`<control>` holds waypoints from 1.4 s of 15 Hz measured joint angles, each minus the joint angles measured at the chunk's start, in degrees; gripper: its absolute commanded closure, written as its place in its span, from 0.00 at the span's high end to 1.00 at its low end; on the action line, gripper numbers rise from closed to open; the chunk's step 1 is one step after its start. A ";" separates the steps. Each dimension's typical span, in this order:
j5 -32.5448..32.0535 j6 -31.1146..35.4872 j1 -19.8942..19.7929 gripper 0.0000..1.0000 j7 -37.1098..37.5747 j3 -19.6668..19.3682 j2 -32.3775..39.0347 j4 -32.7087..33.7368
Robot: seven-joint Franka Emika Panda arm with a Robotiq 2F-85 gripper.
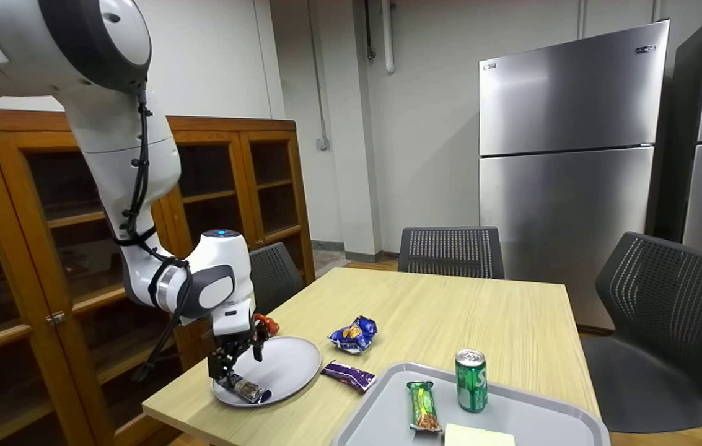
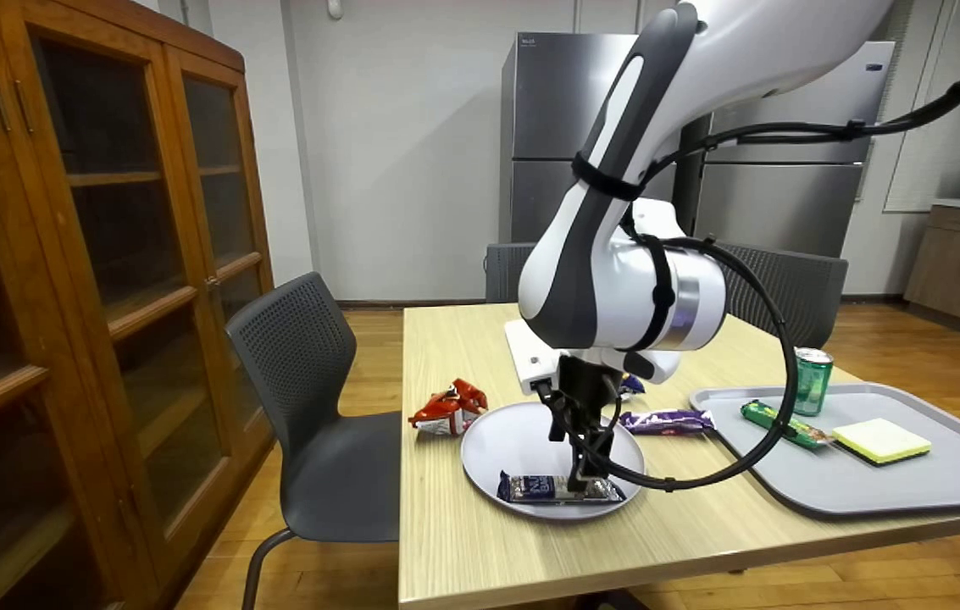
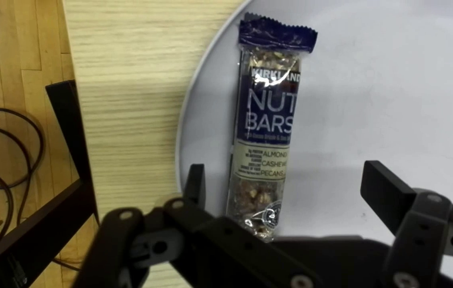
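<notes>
A nut bar [image 3: 268,120] in a clear and dark blue wrapper lies near the rim of a pale grey plate [image 3: 350,100]. In the wrist view my gripper [image 3: 286,176] is open, one finger on either side of the bar's lower half. The left finger [image 3: 196,182] is the nearer one; a wide gap separates the bar from the right finger. Nothing is held, and the gripper's body hides the bar's near end. Both exterior views show the gripper [image 1: 237,362] pointing down low over the plate, at the nut bar [image 2: 535,488].
Beside the plate lie a red snack bag [image 2: 450,409], a blue bag [image 1: 354,334] and a purple wrapped bar [image 1: 349,375]. A grey tray [image 2: 895,491] holds a green can [image 1: 471,380], a green wrapped bar [image 1: 424,406] and a yellow sponge [image 2: 882,440]. Chairs surround the table.
</notes>
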 measured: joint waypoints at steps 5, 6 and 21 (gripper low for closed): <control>0.01 0.00 -0.16 1.00 0.61 0.88 0.06 -0.02; 0.01 0.00 -0.17 1.00 0.75 0.95 0.08 -0.02; 0.01 2.04 -0.65 1.00 1.14 1.07 2.78 1.23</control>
